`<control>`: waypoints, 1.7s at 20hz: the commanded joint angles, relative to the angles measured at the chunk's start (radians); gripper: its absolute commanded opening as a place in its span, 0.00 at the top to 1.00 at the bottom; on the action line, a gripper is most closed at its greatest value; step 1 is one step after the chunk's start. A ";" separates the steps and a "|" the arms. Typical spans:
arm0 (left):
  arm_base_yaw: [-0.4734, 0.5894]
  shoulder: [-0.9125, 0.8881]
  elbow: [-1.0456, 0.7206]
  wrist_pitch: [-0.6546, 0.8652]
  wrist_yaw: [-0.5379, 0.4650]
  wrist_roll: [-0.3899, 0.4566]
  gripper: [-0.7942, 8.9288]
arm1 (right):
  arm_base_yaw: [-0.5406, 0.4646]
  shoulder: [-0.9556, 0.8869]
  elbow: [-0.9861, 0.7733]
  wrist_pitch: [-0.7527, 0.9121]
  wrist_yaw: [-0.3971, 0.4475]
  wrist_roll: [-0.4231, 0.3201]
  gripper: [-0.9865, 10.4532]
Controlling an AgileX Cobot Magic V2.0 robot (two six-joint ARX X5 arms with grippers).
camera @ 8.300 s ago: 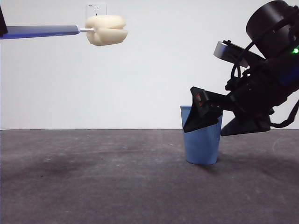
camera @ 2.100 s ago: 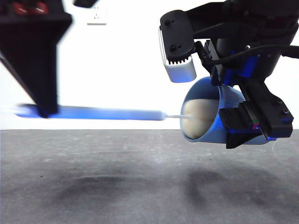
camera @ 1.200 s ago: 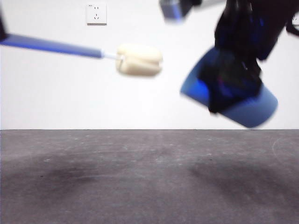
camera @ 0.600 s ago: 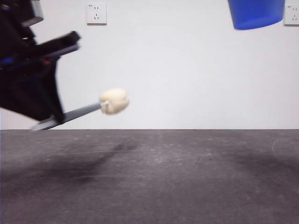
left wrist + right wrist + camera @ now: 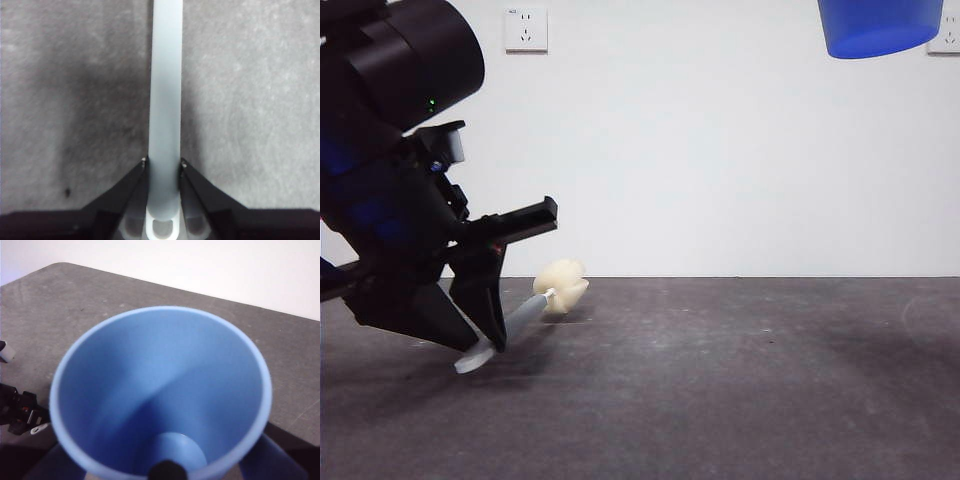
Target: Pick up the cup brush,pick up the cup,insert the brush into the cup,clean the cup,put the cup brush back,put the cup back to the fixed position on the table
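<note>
**Q:** Where is your left gripper, and what has it got?

**A:** My left gripper is low over the table, far to the side of the cup and well below it. My two jaws are clamped on the cup brush, one on each edge of its flat grey handle. In my left wrist view the handle runs straight out from between the jaws, and its looped end sits just behind them.

**Q:** How does the brush lie against the table?

**A:** Tilted. From the front, the handle's end is at the table surface below my jaws, and I cannot tell whether it touches. The handle slopes up from there to the cream sponge head, which sits across the table's far edge line, on the cup's side of my gripper.

**Q:** And the cup?

**A:** The cup is high above the table, cut off by the top of the front view so that only its base end shows, well apart from the brush. My right wrist view looks at a slant into its open mouth, the table far beneath it.

**Q:** So your right gripper has it?

**A:** Yes, my right jaws show at the bottom corners of my right wrist view, pressed on either side of the cup.
</note>
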 commanded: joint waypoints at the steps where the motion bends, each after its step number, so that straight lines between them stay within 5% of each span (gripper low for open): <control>1: 0.003 0.024 -0.004 0.018 -0.008 0.005 0.93 | 0.002 -0.001 0.002 0.002 -0.002 0.014 0.92; 7: 0.003 0.068 -0.004 0.012 -0.016 0.035 0.91 | 0.002 0.006 0.002 0.002 -0.050 0.048 0.92; 11: 0.002 0.070 -0.004 0.006 0.039 0.036 0.50 | 0.002 0.007 0.002 -0.002 -0.051 0.058 0.92; 22: 0.000 -0.188 -0.003 -0.181 0.133 0.114 0.50 | -0.069 0.183 -0.052 0.195 -0.055 0.054 0.92; 34: 0.000 -0.739 -0.003 -0.528 0.179 0.182 0.50 | -0.444 0.618 -0.196 0.789 -0.425 -0.036 0.92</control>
